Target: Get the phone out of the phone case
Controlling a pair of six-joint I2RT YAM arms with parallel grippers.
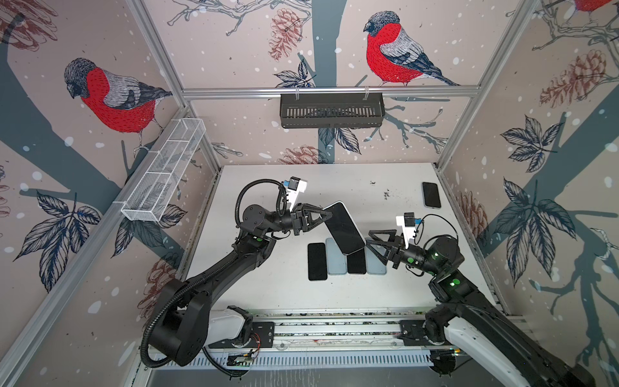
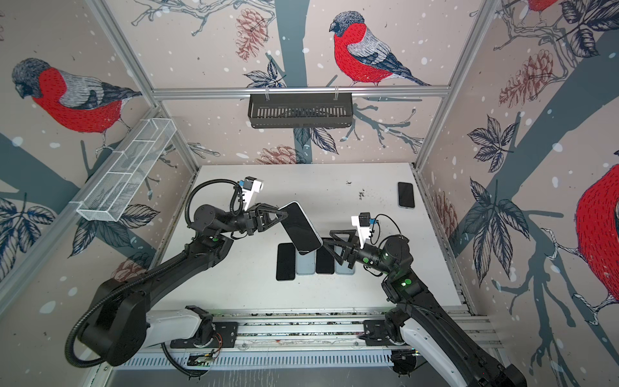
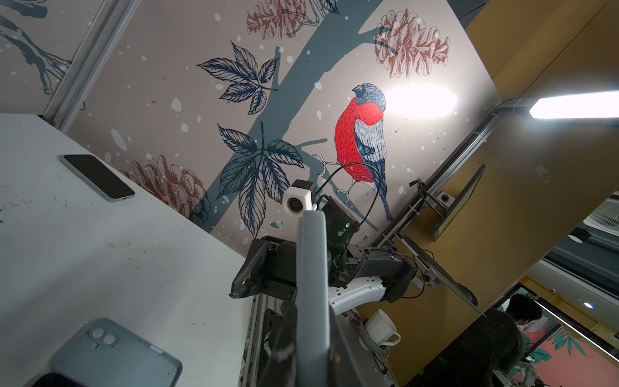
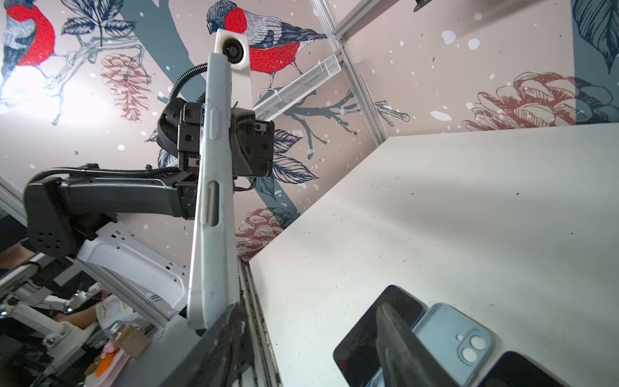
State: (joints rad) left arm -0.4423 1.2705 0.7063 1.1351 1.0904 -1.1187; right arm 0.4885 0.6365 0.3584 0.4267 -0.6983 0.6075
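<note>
With the grey-cased black phone clamped in the left gripper, the half-open, empty right gripper should be closed on the case rim alone.

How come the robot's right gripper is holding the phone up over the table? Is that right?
Not quite: it is the left gripper that holds the phone up over the table. The right gripper is open beside it. Both top views show it.
</note>
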